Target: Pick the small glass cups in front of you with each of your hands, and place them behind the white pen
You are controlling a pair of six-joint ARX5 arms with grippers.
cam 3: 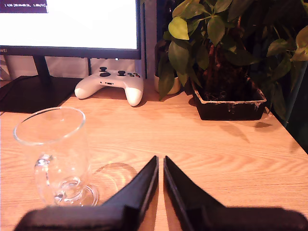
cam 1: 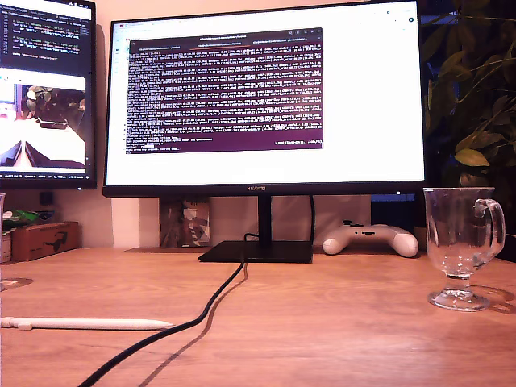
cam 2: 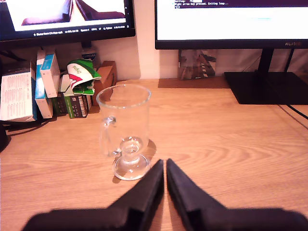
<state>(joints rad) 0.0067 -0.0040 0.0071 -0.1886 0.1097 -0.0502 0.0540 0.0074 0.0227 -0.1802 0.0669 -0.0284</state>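
One clear glass cup [cam 1: 461, 242] stands upright at the exterior view's right, handle toward the plant. The same cup [cam 3: 54, 159] shows in the second wrist view, close beside my second gripper [cam 3: 160, 161], which is shut, holds nothing, and sits apart from it. Another glass cup [cam 2: 124, 134] stands upright just ahead of my first gripper [cam 2: 165, 163], also shut and empty, its tips near the cup's foot. The white pen [cam 1: 85, 323] lies flat at the exterior view's lower left. Neither gripper shows in the exterior view.
A black cable [cam 1: 189, 318] runs from the monitor stand [cam 1: 256, 251] across the desk past the pen's tip. A white game controller [cam 1: 370, 239] and a potted plant [cam 3: 226, 96] sit at the back. Boxes [cam 2: 45, 86] stand behind the first gripper's cup.
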